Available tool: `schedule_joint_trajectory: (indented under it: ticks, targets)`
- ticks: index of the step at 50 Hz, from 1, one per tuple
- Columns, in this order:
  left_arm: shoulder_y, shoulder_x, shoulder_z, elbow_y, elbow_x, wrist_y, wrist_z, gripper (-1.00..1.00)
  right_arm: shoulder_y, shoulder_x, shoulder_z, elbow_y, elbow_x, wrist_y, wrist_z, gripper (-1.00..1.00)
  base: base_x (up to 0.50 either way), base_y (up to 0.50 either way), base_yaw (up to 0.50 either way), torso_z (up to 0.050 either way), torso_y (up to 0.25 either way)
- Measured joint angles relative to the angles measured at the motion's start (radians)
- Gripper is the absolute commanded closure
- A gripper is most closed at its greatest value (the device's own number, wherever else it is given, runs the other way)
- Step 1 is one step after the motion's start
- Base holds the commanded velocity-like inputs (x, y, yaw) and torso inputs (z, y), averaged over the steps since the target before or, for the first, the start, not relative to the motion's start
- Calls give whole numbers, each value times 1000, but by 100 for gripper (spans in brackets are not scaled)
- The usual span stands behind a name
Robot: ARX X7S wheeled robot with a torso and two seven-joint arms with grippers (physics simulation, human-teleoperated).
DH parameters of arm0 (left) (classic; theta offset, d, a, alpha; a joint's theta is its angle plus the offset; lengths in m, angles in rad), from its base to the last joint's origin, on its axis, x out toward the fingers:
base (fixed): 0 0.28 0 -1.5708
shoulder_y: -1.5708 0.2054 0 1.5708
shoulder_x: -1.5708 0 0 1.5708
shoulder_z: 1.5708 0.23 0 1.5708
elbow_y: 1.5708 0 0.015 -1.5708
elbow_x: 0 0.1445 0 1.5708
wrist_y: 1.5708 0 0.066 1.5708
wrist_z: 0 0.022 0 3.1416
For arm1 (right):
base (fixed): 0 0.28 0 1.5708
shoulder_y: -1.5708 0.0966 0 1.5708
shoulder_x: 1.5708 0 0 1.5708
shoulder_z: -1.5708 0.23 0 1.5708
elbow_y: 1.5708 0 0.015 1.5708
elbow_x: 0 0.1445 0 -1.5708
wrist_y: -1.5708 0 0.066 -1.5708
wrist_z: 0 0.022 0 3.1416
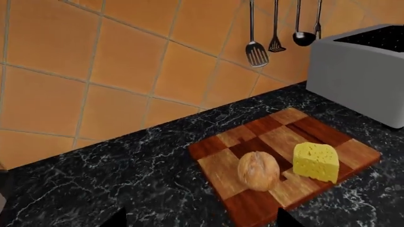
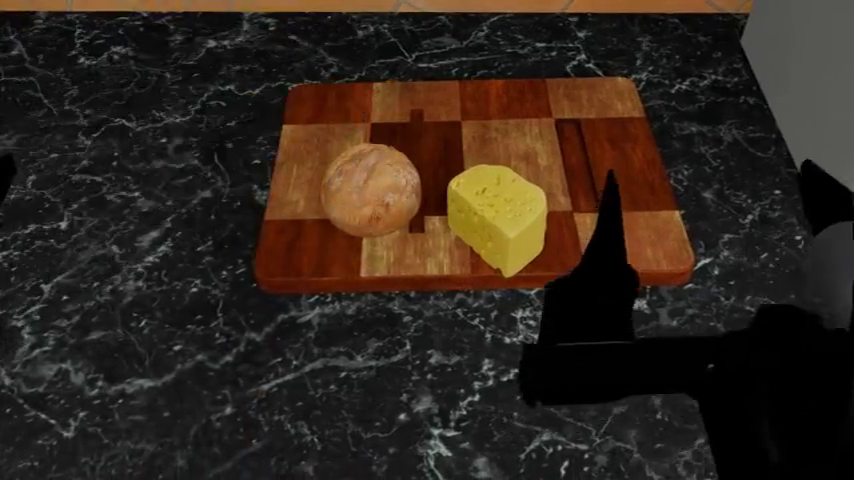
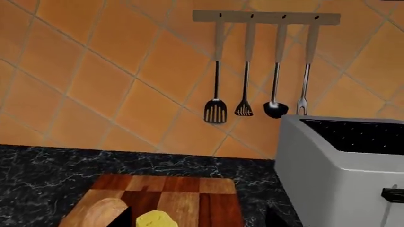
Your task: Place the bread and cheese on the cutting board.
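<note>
The chequered wooden cutting board (image 2: 607, 100) lies on the black marble counter. The golden-brown bread (image 2: 371, 190) and the pale yellow cheese (image 2: 497, 215) lie side by side on it, close but apart. My right gripper (image 2: 714, 185) is open and empty, just right of the cheese over the board's near right corner. In the right wrist view the gripper (image 3: 198, 220) is open, with the cheese (image 3: 158, 220) and the bread (image 3: 101, 213) below. My left gripper (image 1: 200, 222) is open and empty, back from the board (image 1: 315, 132), bread (image 1: 258, 170) and cheese (image 1: 315, 161).
A grey toaster (image 3: 344, 165) stands right of the board, also in the left wrist view (image 1: 360, 71). A rack of hanging utensils (image 3: 265, 17) is on the orange tiled wall (image 1: 94, 71) behind. Black marble counter (image 2: 160, 350) surrounds the board.
</note>
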Motion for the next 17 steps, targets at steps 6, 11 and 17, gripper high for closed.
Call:
schedule_joint_trajectory:
  ticks: [6,11,17]
  targets:
    - [-48,-90,-60,57,-72,-54,-31,-100,181,75,-91,65,133,-4,93,-100,0,0,0,0,0]
    - [-125,-74,-113,31,-136,-139,-71,-100,327,121,-162,132,222,-2,141,-100,0,0,0,0,0]
    - [-206,-13,-147,-47,-168,-244,-99,-100,478,162,-236,200,309,4,179,-100,0,0,0,0,0]
